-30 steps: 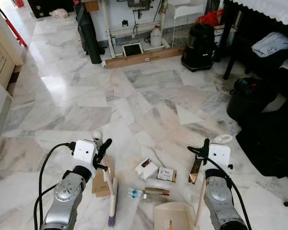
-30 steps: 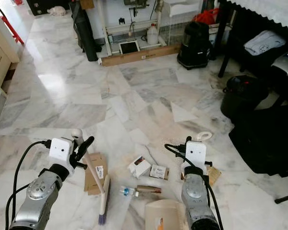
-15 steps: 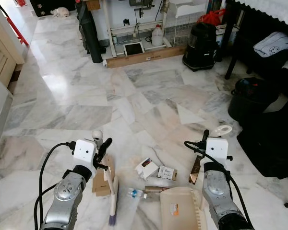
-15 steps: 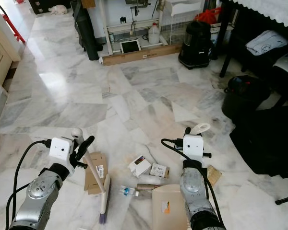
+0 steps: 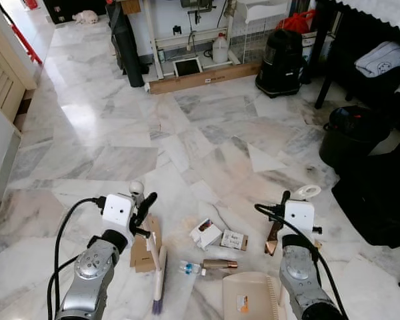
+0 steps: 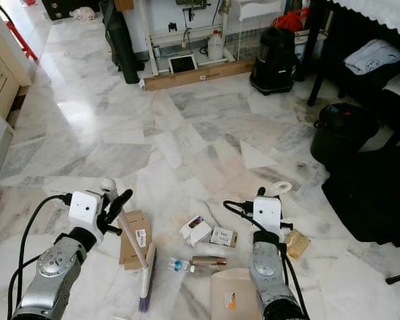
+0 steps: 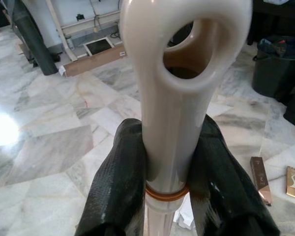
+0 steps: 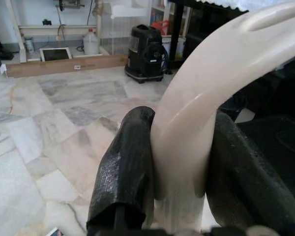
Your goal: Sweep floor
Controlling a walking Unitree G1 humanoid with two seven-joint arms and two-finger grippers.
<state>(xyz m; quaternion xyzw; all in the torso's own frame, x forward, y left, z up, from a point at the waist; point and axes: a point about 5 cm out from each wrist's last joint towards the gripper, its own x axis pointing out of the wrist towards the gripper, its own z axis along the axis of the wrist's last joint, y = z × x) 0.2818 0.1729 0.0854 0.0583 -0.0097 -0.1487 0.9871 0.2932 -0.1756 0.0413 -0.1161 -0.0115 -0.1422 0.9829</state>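
Left claw (image 5: 145,208) pinching the broom handle (image 7: 179,113), right claw (image 8: 179,167) pinching the dustpan handle (image 8: 206,98); litter lies between the two tools.

I read the broom head (image 5: 159,280) as standing on the marble floor (image 5: 120,140) just left of the small bottle (image 5: 190,269) and brown tube (image 5: 219,265); the dustpan (image 5: 248,297) sits just right of and nearer me than them, mouth facing the litter; the white carton (image 5: 205,233) and flat packet (image 5: 233,240) lie just beyond; so I judge the next stroke runs rightward from the left arm's broom toward the pan.
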